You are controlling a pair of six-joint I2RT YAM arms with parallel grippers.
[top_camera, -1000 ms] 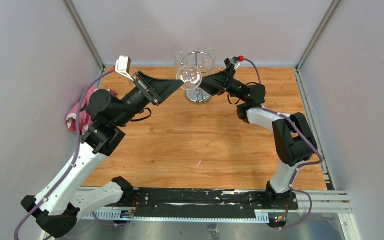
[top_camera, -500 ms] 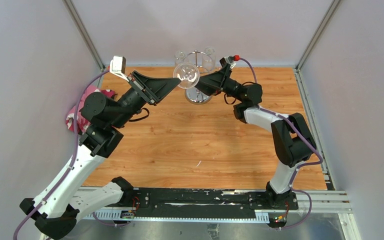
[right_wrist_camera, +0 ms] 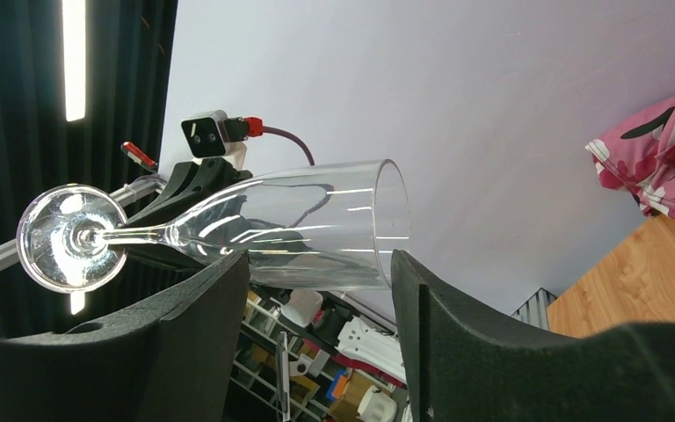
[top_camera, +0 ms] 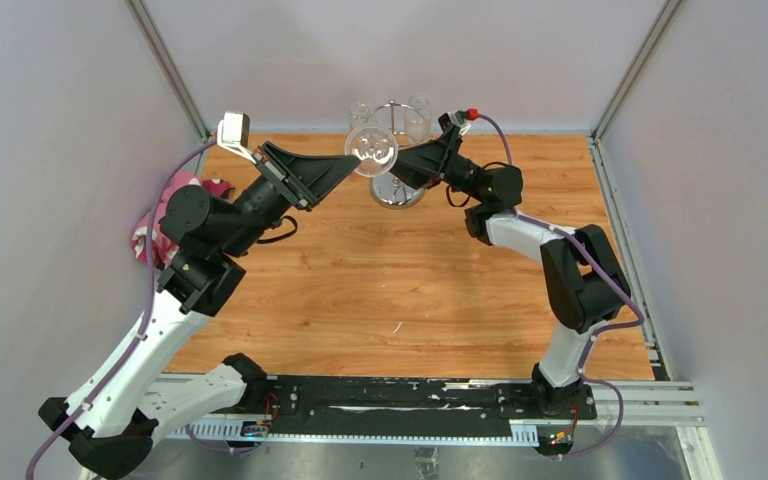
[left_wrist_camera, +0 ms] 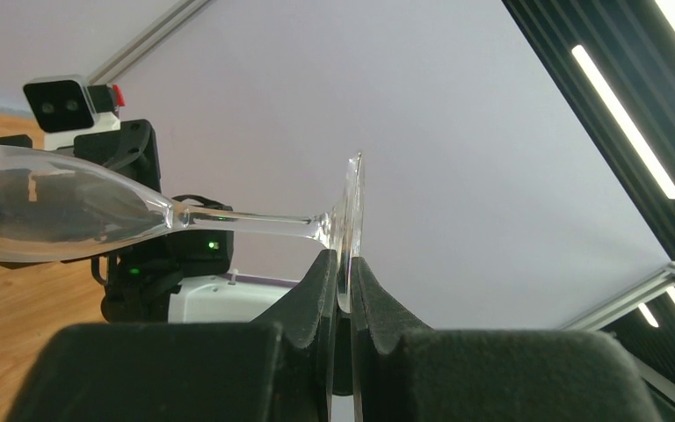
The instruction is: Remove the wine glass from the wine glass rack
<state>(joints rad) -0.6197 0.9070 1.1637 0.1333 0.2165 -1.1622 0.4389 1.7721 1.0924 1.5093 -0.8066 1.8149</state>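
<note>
Pinching foot disc of wine glass [left_wrist_camera: 79,207] edge-on with left gripper [left_wrist_camera: 341,264], holding it upside down in the air. Bracketing the bowl with right gripper [right_wrist_camera: 316,264] — fingers spread apart, contact unclear. Hovering glass just near side of wine glass rack [top_camera: 397,192] at far edge of table [top_camera: 410,280]; touching rack or not, cannot tell. Noting two more glasses [top_camera: 420,105] crowding behind, pink cloth [top_camera: 150,235] far left — well apart.

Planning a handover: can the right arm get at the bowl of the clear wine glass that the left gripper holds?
Probably yes. The right gripper is open, and the clear wine glass lies just past its fingertips with nothing between. The left gripper pinches only the foot.
</note>
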